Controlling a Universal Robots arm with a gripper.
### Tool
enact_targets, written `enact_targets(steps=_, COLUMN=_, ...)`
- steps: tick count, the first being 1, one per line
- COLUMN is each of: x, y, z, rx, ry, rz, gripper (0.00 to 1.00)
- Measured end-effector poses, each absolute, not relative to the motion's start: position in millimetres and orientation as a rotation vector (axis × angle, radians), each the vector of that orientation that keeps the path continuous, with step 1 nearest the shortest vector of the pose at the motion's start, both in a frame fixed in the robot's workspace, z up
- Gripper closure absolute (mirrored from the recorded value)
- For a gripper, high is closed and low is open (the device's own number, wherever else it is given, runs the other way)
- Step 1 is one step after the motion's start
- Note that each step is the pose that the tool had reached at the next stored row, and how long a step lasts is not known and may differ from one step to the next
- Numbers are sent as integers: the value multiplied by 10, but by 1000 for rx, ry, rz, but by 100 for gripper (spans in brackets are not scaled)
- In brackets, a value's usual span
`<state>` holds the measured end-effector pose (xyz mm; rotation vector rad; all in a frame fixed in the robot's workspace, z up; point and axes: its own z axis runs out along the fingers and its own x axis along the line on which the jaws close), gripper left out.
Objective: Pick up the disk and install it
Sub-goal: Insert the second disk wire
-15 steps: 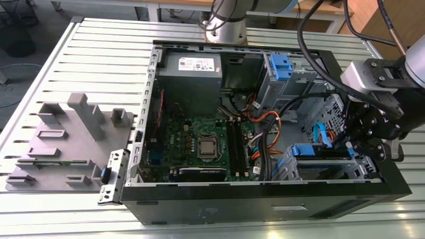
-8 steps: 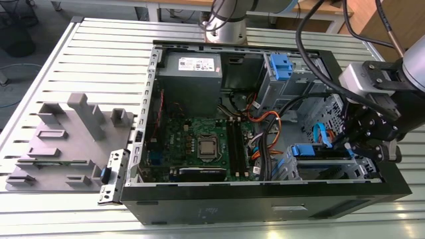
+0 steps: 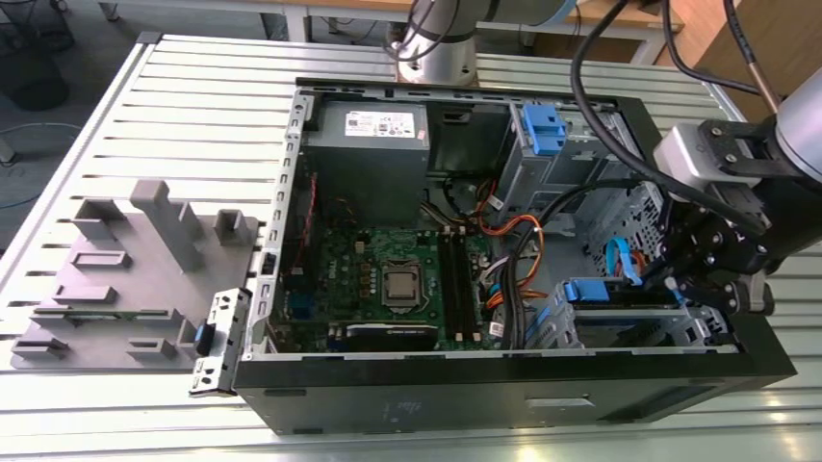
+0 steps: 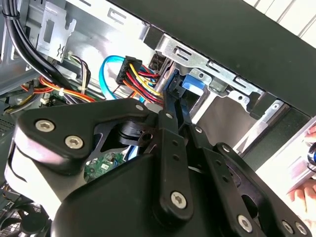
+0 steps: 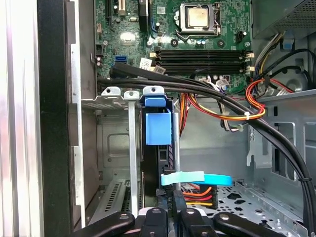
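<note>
The disk (image 3: 586,289) stands on edge in the metal drive cage at the lower corner of the open computer case, on the exterior view's right. Its blue rail tab (image 5: 158,127) shows, and the same blue tab (image 4: 192,82) sits under the cage's metal lip. My gripper (image 3: 671,281) reaches into the case just behind the disk. Its fingers look shut, close together, with the tips (image 5: 171,197) at the disk's rear edge. The light-blue data cable (image 5: 202,178) and the red-yellow power leads (image 4: 140,79) lie right beside them.
Thick black cables (image 5: 207,91) cross above the cage. The motherboard (image 3: 398,279) covers the left part of the case floor, with the grey power supply (image 3: 372,125) behind it. A bare blue clip (image 3: 542,130) sits on the upper bay. A grey fixture (image 3: 129,269) stands at the exterior view's left. A hand (image 4: 300,196) shows outside the case.
</note>
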<state>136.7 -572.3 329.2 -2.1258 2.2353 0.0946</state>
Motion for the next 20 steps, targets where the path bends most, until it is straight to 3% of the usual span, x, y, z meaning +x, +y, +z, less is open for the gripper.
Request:
enact_targets(steps=15, x=1367, y=-5723, z=3272, rx=-2126, ry=2236, rz=94, gripper=83)
enact_targets(steps=18, x=1367, y=-5723, z=3269, rx=-2126, ry=2235, rz=95, gripper=82)
enact_targets(steps=19, x=1367, y=-5723, z=3269, rx=-2126, ry=2235, rz=95, gripper=76)
enact_targets(steps=20, x=1367, y=-5724, z=3271, rx=-2126, ry=2235, rz=94, gripper=76)
